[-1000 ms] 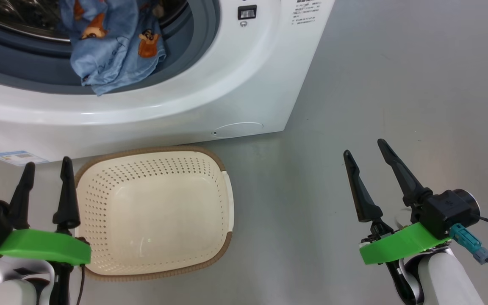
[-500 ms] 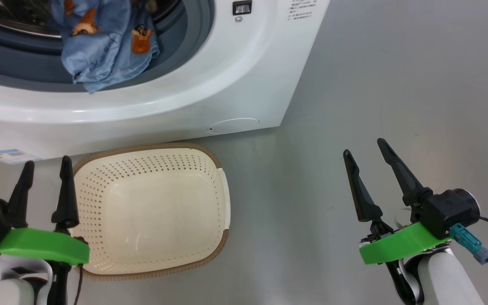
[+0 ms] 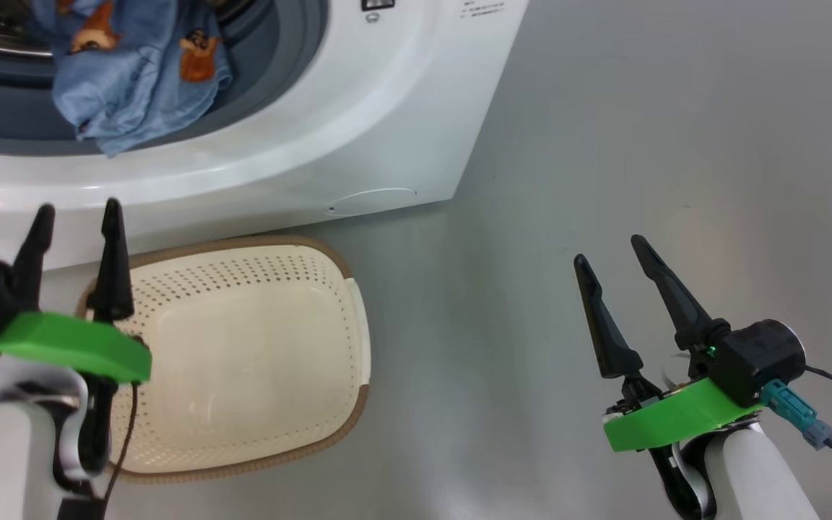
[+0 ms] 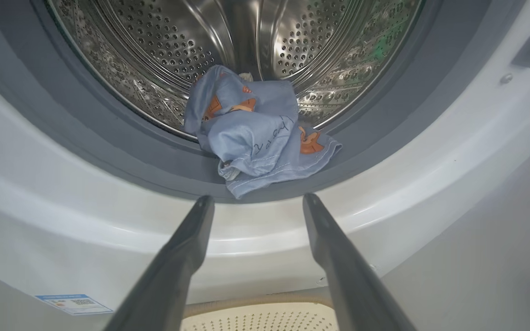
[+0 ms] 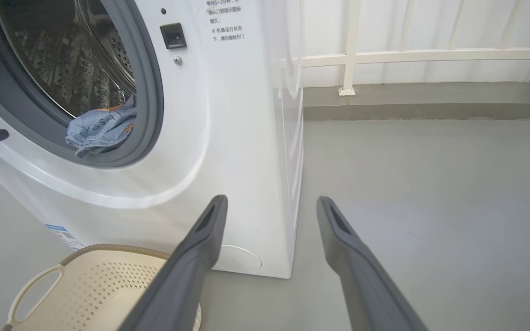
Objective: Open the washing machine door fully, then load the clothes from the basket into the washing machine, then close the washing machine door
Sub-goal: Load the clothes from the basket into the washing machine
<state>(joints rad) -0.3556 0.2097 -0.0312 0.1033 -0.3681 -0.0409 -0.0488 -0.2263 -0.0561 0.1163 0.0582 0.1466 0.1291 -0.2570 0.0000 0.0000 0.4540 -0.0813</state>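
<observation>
Crumpled light blue clothes [image 4: 256, 138] with orange cartoon figures lie in the mouth of the washing machine [image 3: 358, 108], while the left end effector [image 3: 76, 211], wide open like the right end effector [image 3: 607, 249], has moved forward beside the basket [image 3: 243, 243].

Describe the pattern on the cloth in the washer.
Light blue fabric garment with orange cartoon figures; clearest in left wrist view.
</observation>
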